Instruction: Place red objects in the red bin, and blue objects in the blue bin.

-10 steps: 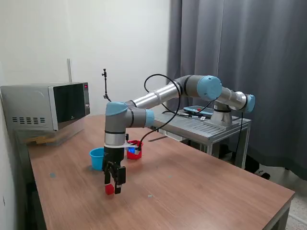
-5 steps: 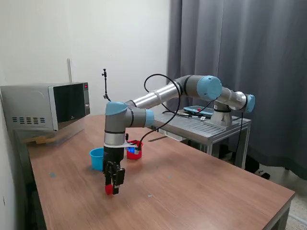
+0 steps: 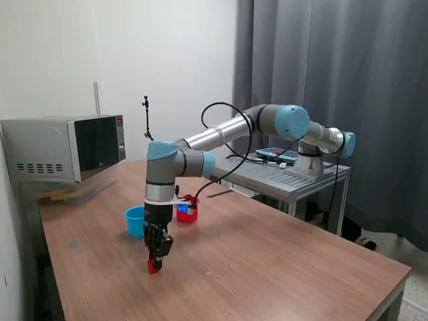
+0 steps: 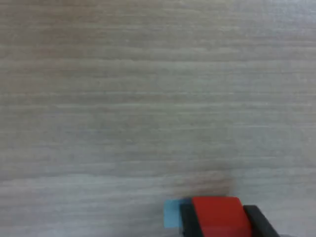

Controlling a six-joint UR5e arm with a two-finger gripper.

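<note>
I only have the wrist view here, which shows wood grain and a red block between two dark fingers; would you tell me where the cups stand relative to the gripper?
Observer: In the exterior view the red cup and the light blue cup both stand on the table behind the gripper, the blue one toward that view's left.
Operator: Thank you. Is the gripper down at the table?
Observer: Yes, the arm points straight down with the red cube at its fingertips, at the tabletop.
Operator: Is anything already in the red cup?
Observer: Something blue shows at its rim; I cannot tell what.
</note>
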